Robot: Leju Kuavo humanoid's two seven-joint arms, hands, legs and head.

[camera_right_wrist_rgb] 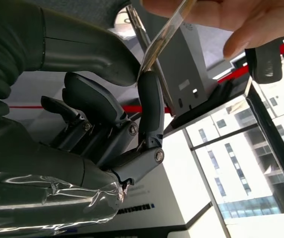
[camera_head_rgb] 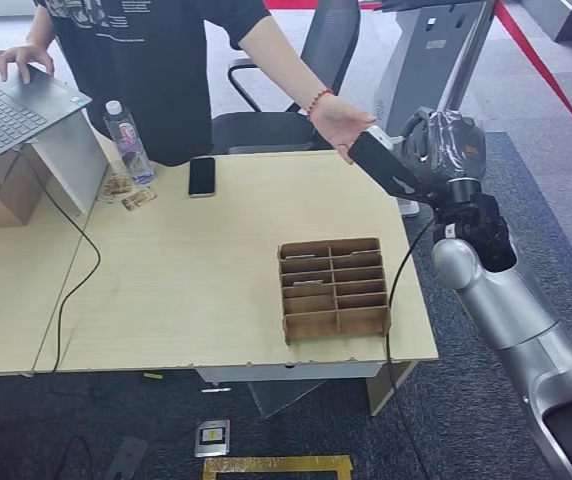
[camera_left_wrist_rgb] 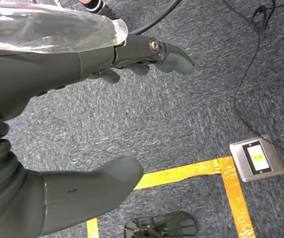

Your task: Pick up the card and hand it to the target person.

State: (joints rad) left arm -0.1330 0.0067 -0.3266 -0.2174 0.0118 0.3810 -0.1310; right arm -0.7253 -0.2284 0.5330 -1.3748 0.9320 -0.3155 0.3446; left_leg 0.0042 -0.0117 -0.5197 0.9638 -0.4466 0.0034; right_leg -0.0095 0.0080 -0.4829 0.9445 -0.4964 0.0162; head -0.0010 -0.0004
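My right hand (camera_head_rgb: 426,150) is raised past the table's far right corner, reaching toward the person standing behind the table. In the right wrist view a thin card (camera_right_wrist_rgb: 164,35) shows edge-on. Its lower end is pinched between my thumb (camera_right_wrist_rgb: 92,49) and a dark fingertip (camera_right_wrist_rgb: 150,89). The person's open hand (camera_right_wrist_rgb: 223,17) is held out at the card's other end. From the head view the person's hand (camera_head_rgb: 339,122) meets my outstretched fingers, and the card itself is hard to make out there. My left hand (camera_left_wrist_rgb: 39,74) hangs over the carpet with its fingers apart and holds nothing.
On the table (camera_head_rgb: 192,260) stand a brown divided wooden box (camera_head_rgb: 333,288), a black phone (camera_head_rgb: 201,176), a water bottle (camera_head_rgb: 127,140), a few loose cards (camera_head_rgb: 128,192) and a laptop (camera_head_rgb: 11,105). An office chair (camera_head_rgb: 321,50) stands behind. Yellow tape (camera_left_wrist_rgb: 193,171) marks the floor.
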